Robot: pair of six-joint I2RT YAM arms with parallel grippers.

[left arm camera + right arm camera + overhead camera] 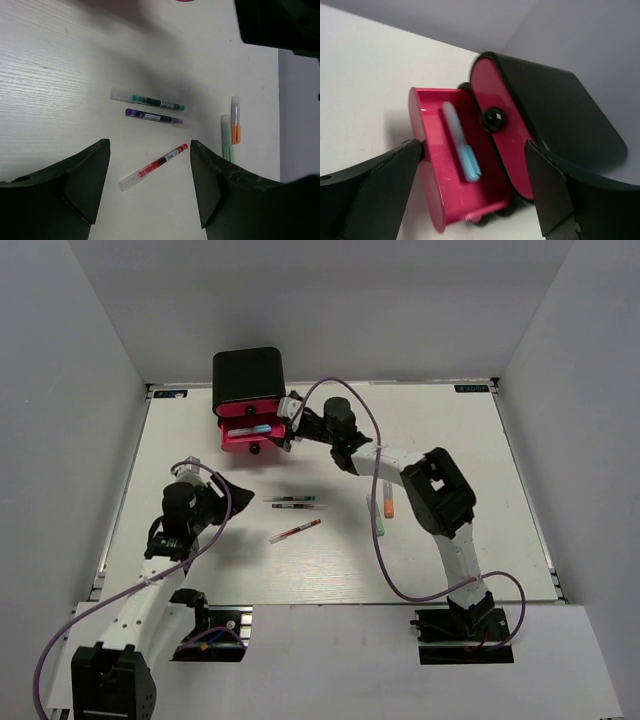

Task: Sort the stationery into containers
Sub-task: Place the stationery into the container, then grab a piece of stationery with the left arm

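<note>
The black cabinet (pixel 246 375) stands at the table's far side with one pink drawer (pixel 240 440) pulled out; the blue marker (pixel 257 429) lies in it. The right wrist view shows that drawer (pixel 427 165), the marker (pixel 462 147) and a shut drawer's knob (pixel 494 118). My right gripper (pixel 291 422) is open and empty beside the open drawer (pixel 475 170). A green pen, a purple pen and the red pen (pixel 155 167) lie mid-table. My left gripper (pixel 150 185) is open and empty to the left of the pens. The eraser is out of view.
The orange marker (pixel 387 500) and the green marker (pixel 379 518) lie side by side under the right forearm, right of the pens; they also show in the left wrist view, orange (pixel 235 125) and green (pixel 226 142). White walls enclose the table.
</note>
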